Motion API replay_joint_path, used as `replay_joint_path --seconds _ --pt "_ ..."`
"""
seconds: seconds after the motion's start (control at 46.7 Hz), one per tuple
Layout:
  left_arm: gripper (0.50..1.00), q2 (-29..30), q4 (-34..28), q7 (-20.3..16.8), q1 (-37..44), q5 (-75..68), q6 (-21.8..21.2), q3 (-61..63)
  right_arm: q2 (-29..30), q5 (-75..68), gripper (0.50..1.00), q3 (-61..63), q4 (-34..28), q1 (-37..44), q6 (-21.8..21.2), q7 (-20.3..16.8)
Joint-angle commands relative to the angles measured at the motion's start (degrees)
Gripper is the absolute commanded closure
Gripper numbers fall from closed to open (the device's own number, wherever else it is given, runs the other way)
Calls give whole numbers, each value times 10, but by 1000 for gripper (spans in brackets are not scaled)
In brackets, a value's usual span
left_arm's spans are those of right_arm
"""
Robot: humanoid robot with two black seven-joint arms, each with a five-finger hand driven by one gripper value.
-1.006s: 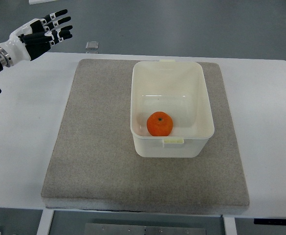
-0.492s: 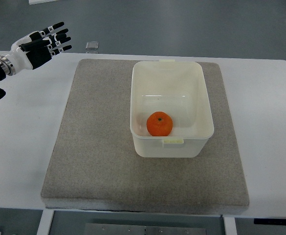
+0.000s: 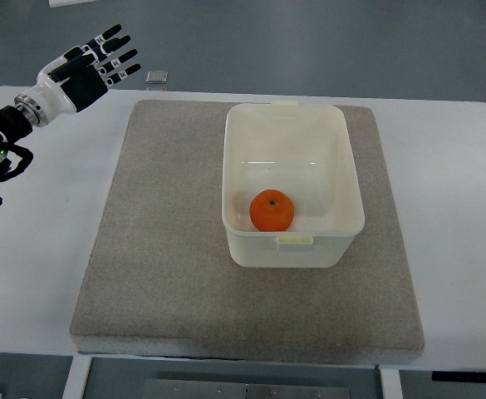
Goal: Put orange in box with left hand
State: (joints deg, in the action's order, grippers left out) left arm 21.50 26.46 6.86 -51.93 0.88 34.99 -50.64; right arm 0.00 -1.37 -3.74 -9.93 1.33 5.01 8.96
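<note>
Already the orange (image 3: 271, 210) is sitting in the box (image 3: 292, 116), so you are just parking the left hand (image 3: 81, 71), fingers (image 3: 118, 55) spread wide and empty, clear of the surface (image 3: 43, 216).

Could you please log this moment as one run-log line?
orange: in box | left hand: open, empty, over table's far-left | right: unseen

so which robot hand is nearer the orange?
Left. The left robot hand is open above the table's far-left corner, well clear of the orange in the box. The right isn't in view.
</note>
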Motion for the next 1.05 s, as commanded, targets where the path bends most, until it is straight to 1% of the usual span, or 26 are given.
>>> replay_joint_path --seconds 0.0,0.77,1.027 --pt "500 0 0 0 1 1 0 -1 0 3 568 -2 0 0 1 0" --pt "500 -10 1 -1 2 -4 0 5 0 2 568 -1 -6 0 -1 -1" --pt "500 -13 1 -1 2 -4 0 5 0 3 568 -1 -6 0 5 0"
